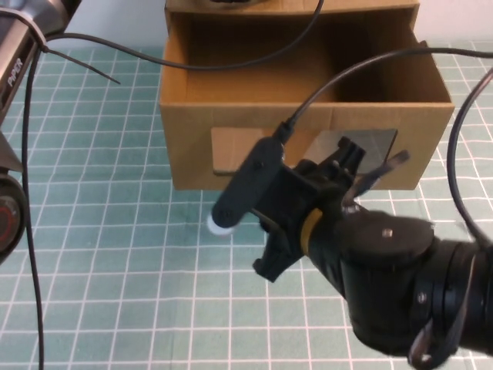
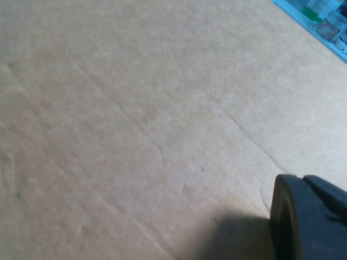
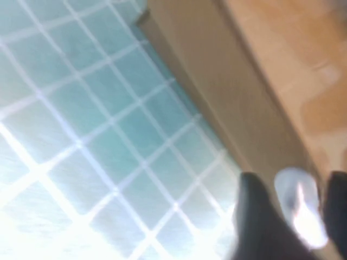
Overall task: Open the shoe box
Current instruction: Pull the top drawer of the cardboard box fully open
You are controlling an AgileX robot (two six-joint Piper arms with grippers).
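The brown cardboard shoe box [image 1: 192,131] stands at the back of the table with its top open and its inside bare. A shiny grey patch [image 1: 366,142] lies on its front wall. My right gripper [image 1: 372,163] hovers just in front of that wall, low at the box's front, its two dark fingers apart. In the right wrist view the right gripper [image 3: 297,187] is beside the box's lower edge [image 3: 217,108]. Of my left gripper only the two dark fingers show, tips together, close against a plain cardboard surface [image 2: 135,119]; it is not visible in the high view.
A green gridded mat [image 1: 100,254] covers the table around the box. Black cables [image 1: 231,66] cross over the box's opening. The left arm's body [image 1: 11,54] stands at the far left edge. The right arm's bulk [image 1: 400,270] fills the near right.
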